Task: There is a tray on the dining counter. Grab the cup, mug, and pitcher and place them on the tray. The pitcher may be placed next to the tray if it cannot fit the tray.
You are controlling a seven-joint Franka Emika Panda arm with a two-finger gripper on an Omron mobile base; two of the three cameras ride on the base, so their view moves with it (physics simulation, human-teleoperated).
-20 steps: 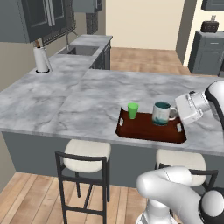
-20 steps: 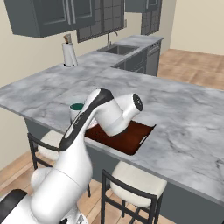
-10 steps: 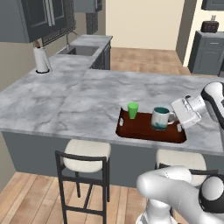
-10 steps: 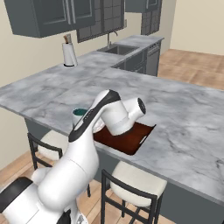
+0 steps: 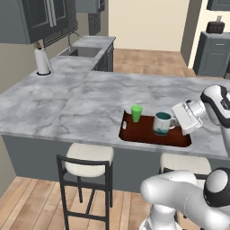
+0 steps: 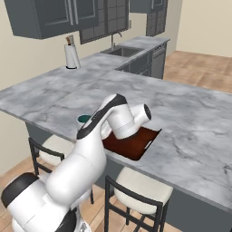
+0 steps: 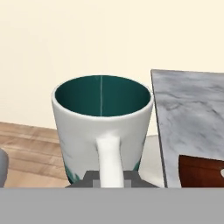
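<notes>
**White mug held by its handle at the tray on the marble desk**

In the left base view, the flat dark reddish-brown tray [image 5: 152, 134] with a low rim lies right of centre, near the front edge of the long grey-white veined marble desk [image 5: 90, 105]. A small bright green handleless cup [image 5: 136, 113] stands upright at the tray's left end. To its right, the small white mug with a teal inside and side handle [image 5: 161, 124] sits upright over the tray; whether it rests on the tray cannot be told. The white arm's hand reaches in from the right edge of the frame, and its jaws [image 5: 174, 121] are closed on the mug's handle.

In the hand view, the mug [image 7: 103, 127] takes up the centre, its handle pointing down toward the bottom edge. The tray's corner [image 7: 201, 170] shows at lower right.
</notes>
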